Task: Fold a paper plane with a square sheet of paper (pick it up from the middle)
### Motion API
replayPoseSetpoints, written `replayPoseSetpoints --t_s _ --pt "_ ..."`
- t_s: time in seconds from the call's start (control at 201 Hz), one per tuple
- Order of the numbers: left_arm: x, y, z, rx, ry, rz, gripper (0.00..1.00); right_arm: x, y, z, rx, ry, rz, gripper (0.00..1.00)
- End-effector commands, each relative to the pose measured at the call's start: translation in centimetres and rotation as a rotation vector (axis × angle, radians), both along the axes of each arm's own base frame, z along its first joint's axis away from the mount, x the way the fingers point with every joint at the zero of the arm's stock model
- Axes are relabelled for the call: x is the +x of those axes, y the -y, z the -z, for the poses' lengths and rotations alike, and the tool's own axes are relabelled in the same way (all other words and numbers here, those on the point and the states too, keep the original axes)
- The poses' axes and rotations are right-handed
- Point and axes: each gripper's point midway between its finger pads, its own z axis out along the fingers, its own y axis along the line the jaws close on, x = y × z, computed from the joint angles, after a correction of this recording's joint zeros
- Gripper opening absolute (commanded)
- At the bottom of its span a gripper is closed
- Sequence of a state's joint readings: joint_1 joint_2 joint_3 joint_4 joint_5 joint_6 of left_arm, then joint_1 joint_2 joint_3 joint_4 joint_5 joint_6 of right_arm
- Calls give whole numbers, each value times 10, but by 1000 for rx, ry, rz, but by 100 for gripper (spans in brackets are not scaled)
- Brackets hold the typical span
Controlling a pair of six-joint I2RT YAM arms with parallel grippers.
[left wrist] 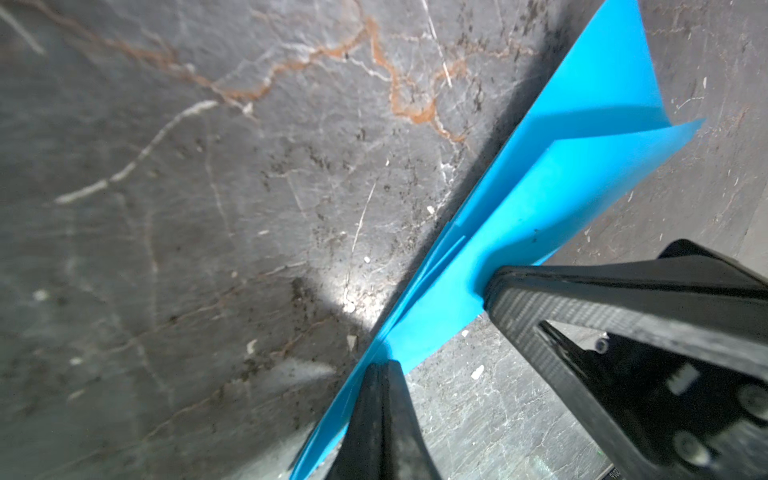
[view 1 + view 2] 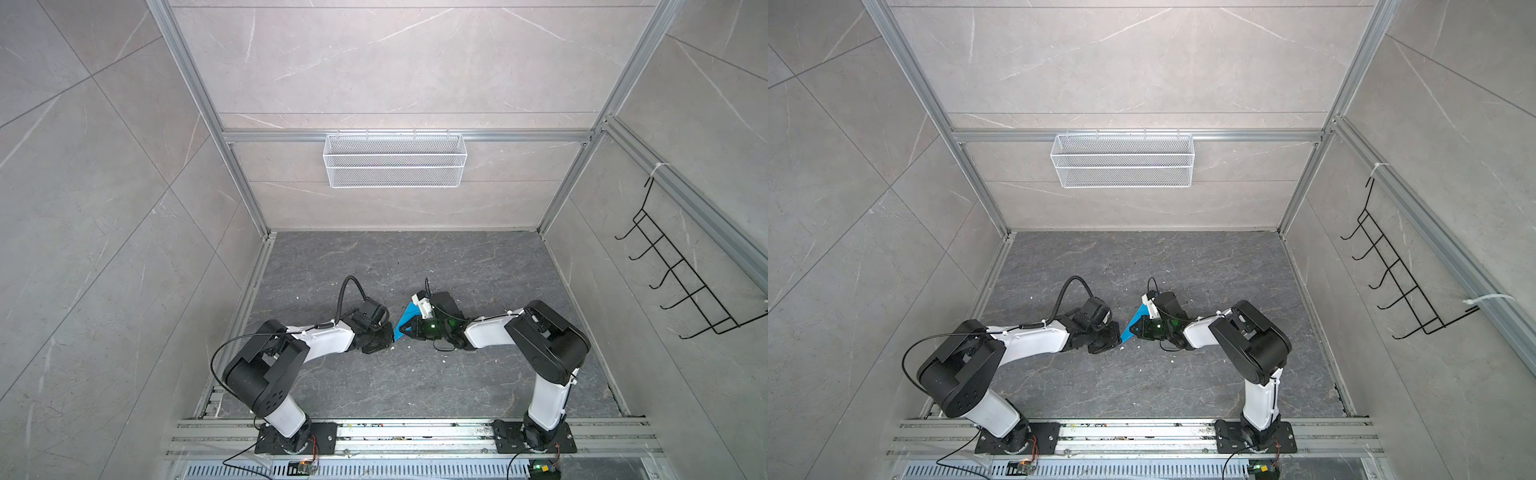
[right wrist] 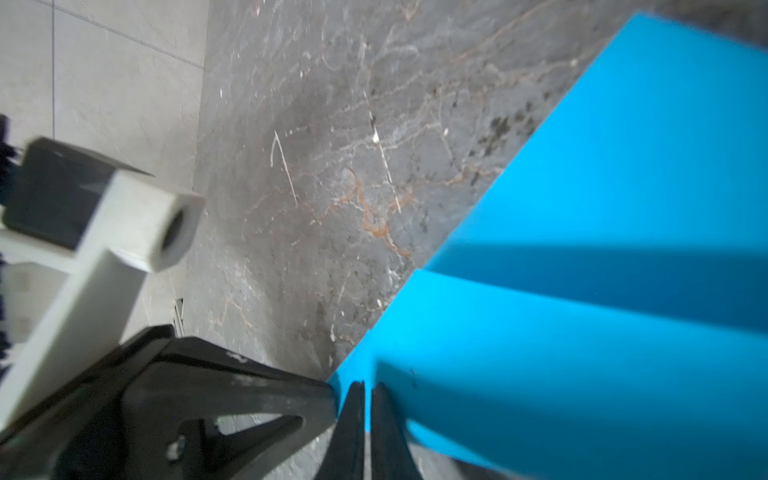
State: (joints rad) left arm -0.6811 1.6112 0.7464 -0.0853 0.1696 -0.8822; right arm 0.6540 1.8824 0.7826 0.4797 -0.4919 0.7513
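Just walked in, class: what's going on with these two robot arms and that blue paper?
The left end effector is shut on the narrow end of the folded blue paper, and the right end effector is pinching it further along. The paper already shows layered folds, like a half-made plane, and sits close to the dark tabletop.

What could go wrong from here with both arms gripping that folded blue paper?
1. Tearing: the left fingers and right fingers are both shut on the thin folded bright blue paper sheet, close together. Pulling apart could rip it.
2. Slipping: each pinch sits near an edge of the paper, so it may slide out.
3. Collision: the two sets of fingers nearly touch, which probably leaves little room to reposition.
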Motion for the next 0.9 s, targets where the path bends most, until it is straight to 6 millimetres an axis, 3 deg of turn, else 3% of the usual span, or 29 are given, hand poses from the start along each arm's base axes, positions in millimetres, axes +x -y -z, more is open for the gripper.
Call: replayPoseSetpoints --t_s 0.0,0.279,0.508,0.707,0.891 --pt "-10 -18 17 102 -57 -20 0 -1 -1 10 -5 3 -59 10" --pt "-7 -16 9 90 -42 -15 0 2 12 28 -13 -43 -23 11" --pt "10 33 -31 -134 71 109 1 -2 11 34 -7 -63 -32 11" --pt "13 34 -15 -99 32 102 1 -3 10 36 3 -72 -34 10" --pt "8 12 7 19 -27 41 0 -2 12 36 1 -67 -35 10"
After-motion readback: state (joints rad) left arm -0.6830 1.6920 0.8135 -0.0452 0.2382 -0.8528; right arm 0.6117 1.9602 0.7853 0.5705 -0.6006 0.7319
